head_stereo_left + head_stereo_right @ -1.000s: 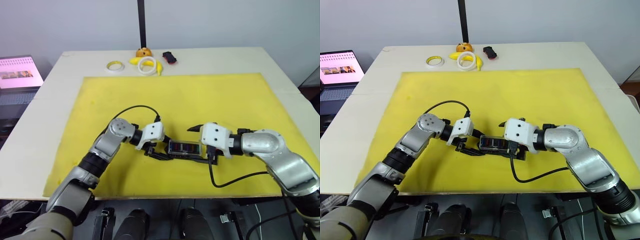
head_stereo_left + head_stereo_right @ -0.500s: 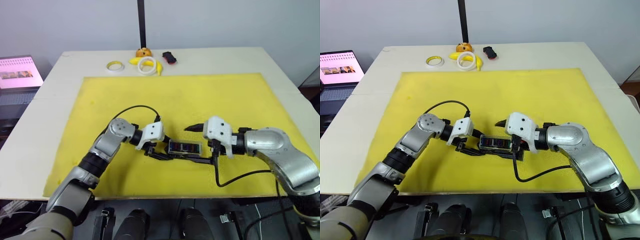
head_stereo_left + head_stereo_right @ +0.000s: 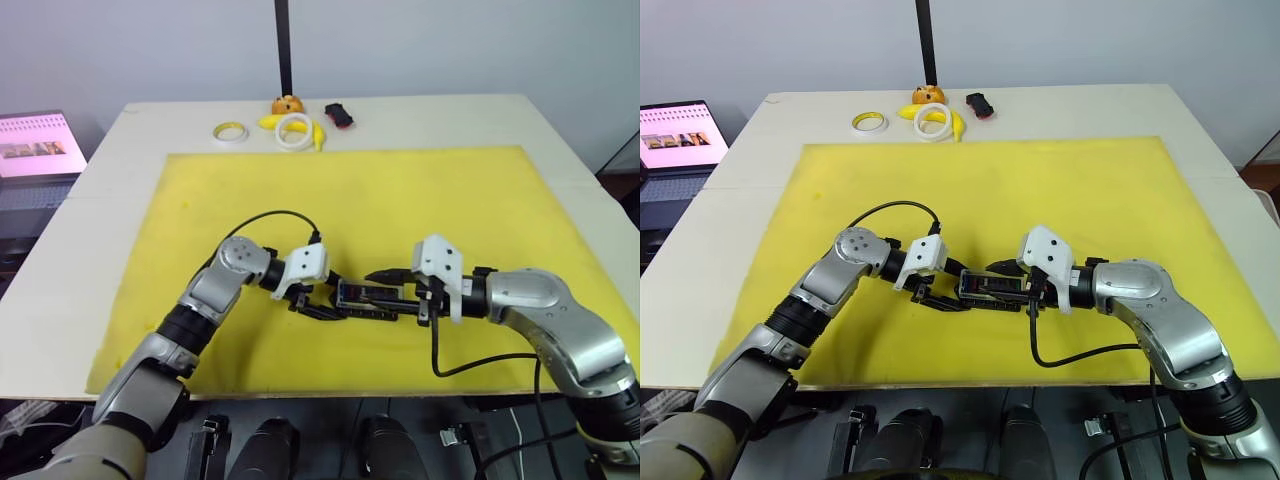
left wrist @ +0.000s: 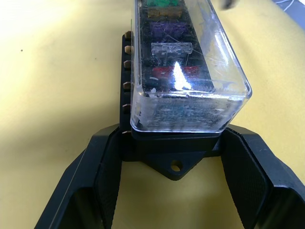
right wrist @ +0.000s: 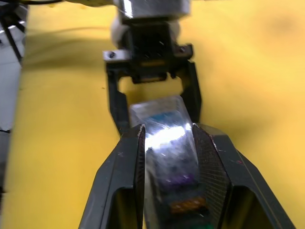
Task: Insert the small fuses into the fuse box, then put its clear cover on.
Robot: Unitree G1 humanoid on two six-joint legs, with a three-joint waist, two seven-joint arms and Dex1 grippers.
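The right gripper (image 5: 167, 157) has rotated and now clamps the clear cover (image 4: 190, 62) from its right end. The left gripper (image 4: 174, 176) holds the fuse box (image 3: 368, 296), fingers closed on its left end. The cover looks seated over the fuses (image 4: 167, 47), so the task seems nearly done. The box lies on the yellow mat (image 3: 400, 190), its long axis running left-right.

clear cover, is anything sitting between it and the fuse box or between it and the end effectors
Nothing visible does. The clear cover already sits on the fuse box, with the small fuses showing beneath it. The left end effector brackets the box's end, and the right end effector straddles the cover from the opposite end.
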